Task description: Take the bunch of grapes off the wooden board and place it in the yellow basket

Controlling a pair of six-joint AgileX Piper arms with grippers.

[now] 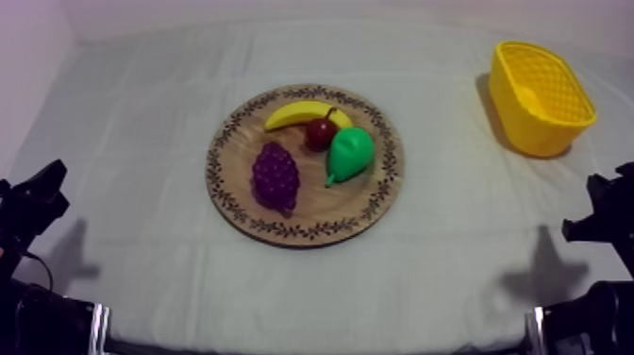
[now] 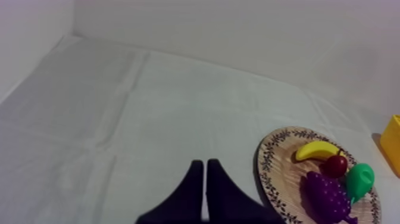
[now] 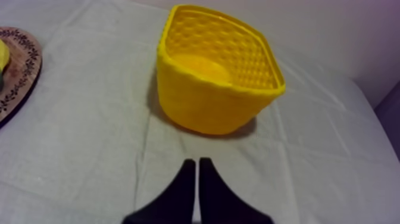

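Left hand (image 2: 204,163) sits raised over the table's left edge, away from the wooden board (image 1: 311,229); I read its fingers as pressed together in a narrow wedge, gripping nothing. Right hand (image 3: 197,162) likewise closed on nothing, facing the yellow basket (image 1: 528,123), which stands far right, well apart from the board. Bunch of grapes (image 1: 275,177) lies on the board's near left part, just beside the pear (image 1: 351,153); small red fruit (image 1: 321,134) and banana (image 1: 297,114) lie behind them
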